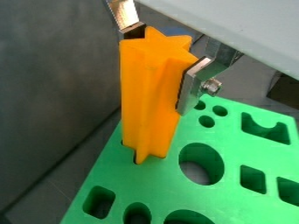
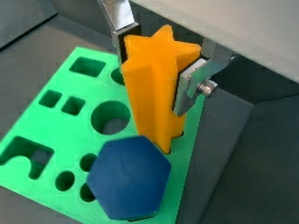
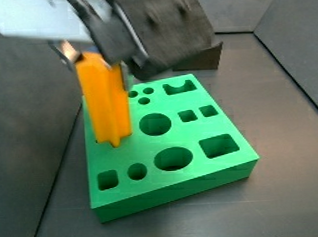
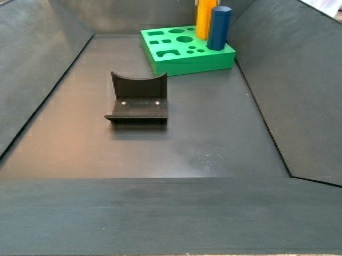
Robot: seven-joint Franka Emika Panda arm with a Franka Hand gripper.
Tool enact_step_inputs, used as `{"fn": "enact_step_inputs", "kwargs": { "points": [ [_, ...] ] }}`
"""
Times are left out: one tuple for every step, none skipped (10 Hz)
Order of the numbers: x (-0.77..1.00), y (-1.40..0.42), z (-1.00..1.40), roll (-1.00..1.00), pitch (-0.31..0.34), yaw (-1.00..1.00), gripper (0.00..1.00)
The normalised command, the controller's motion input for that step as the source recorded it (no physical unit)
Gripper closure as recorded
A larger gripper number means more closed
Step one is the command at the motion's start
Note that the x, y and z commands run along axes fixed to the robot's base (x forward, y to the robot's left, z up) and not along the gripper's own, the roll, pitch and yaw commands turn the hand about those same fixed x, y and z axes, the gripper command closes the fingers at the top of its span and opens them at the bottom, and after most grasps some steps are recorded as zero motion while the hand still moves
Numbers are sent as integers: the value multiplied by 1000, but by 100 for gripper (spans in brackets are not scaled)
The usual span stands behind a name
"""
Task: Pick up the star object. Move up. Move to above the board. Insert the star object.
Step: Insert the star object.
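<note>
Gripper (image 1: 158, 48) is sitting over the board (image 1: 233, 188), clamping the star object (image 1: 149, 96) near its top; silver finger plates (image 1: 194, 83) are pressing on opposite sides of the orange peg in both wrist views. Star object is standing upright, lower end (image 1: 147, 156) meeting the green board near one edge; how deep it is going in, cannot tell. In a wrist view the star-shaped top face (image 2: 162, 48) is showing clearly, with gripper (image 2: 156, 48) around it and one finger (image 2: 191, 86) flat against its side.

Blue peg (image 2: 128, 178) is standing on the board (image 2: 52, 122) just beside the star object, shorter than it, hexagonal top facing the camera. In a side view star object (image 4: 206, 20) and blue peg (image 4: 219, 26) are standing side by side on the board (image 4: 174, 52) at the far end of the floor.

In a side view star object (image 3: 103, 98) is standing at the board's (image 3: 192, 174) edge, gripper (image 3: 98, 44) above it, blurred. Board is showing round, square and notched holes, all open. A dark block (image 3: 199, 56) is lying just behind the board.

Fixture (image 4: 136, 100) is standing on the dark floor (image 4: 160, 150) well apart from the board, nearer the camera, curved notch on its upright part
</note>
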Motion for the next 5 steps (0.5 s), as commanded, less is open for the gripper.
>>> {"fn": "enact_step_inputs", "kwargs": {
  "points": [
    [9,-6,-880,84,-156,223,100],
    [54,0,-800,33,-170,214,100],
    [-57,103,0,-57,-59,0,100],
    [0,0,0,0,-14,0,100],
    [0,0,0,0,0,0,100]
  ]
}}
